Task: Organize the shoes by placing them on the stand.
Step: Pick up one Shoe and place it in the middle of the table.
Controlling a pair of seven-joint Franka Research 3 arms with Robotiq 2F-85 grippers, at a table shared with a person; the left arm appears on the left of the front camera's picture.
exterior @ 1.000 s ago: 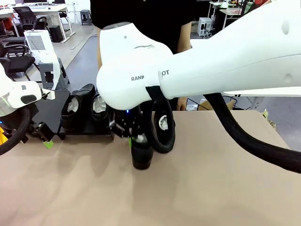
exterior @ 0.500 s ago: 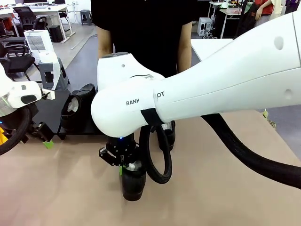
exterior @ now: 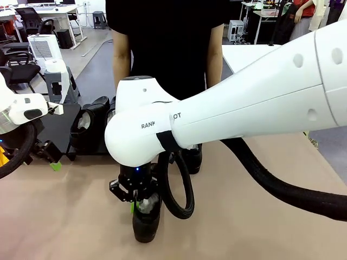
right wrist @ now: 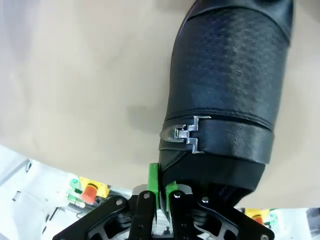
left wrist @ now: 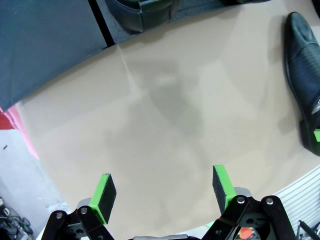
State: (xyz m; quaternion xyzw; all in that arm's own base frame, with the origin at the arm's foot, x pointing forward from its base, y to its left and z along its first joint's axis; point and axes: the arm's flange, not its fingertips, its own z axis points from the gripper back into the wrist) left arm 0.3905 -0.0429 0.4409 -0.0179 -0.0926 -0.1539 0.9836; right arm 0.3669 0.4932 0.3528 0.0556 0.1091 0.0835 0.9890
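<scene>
The right jaws are pressed nearly together, pinching the heel rim of one shoe [exterior: 145, 219] between the green pads [right wrist: 157, 181]. The shoe is below them, toe pointing away from the robot, its buckle strap [right wrist: 187, 134] just past the pads in the right wrist view. Whether the toe touches the tabletop cannot be told.

A second ago these jaws and the shoe were close to the stand [exterior: 59, 127], just beside its front corner. They have since drawn back toward the robot's side, and the stand now lies well beyond the jaws, with open tabletop between. A second shoe [exterior: 193, 157] sits on the tabletop behind the right arm, beyond the jaws. Two shoes [exterior: 89, 125] stand side by side on the stand, as before.

The left jaws are spread wide, pads [left wrist: 106, 192] apart over bare tabletop, and have not moved. The held shoe [left wrist: 301, 75] lies off to one side of them, well apart.

The person [exterior: 162, 49] stands at the far edge.
</scene>
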